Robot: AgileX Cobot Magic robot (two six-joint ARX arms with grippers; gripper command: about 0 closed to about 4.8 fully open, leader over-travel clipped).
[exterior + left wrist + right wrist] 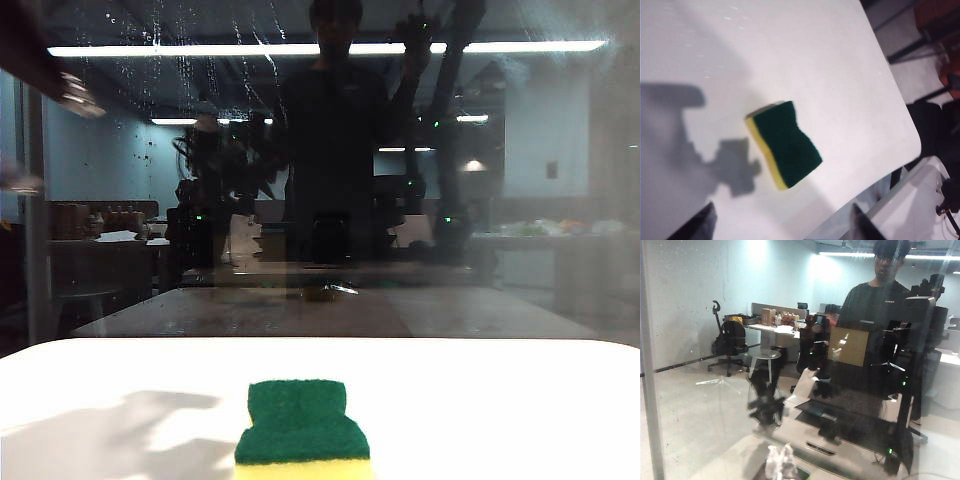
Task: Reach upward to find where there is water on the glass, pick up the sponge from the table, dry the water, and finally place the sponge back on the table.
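The sponge [303, 431] lies flat on the white table [520, 400], green side up, close to the near edge and about halfway between the table's left and right sides. Nothing holds it. The left wrist view looks down on it from above: the sponge [784, 144] sits just ahead of the left gripper [782, 227], whose two dark fingertips [696, 225] show at the bottom of that picture, standing far apart, so the gripper is open and empty. The sponge lies right in line with the gap between the fingers. Its long side runs slanted across that gap, not straight, with the yellow foam edge turned toward one finger. I think the gripper needs a small turn before it closes, so the fingers press on the two long sides at the thin middle part. The gripper's shadow falls on the table [850, 75] beside the sponge. The left arm looks the nearer one, since only its camera sees the sponge. The right gripper is closed. Its camera faces the glass [690, 405], not the table. High up on the glass [560, 150] there are thin pale streaks and dots of water [185, 60], toward its top left. It looks not yet wiped.
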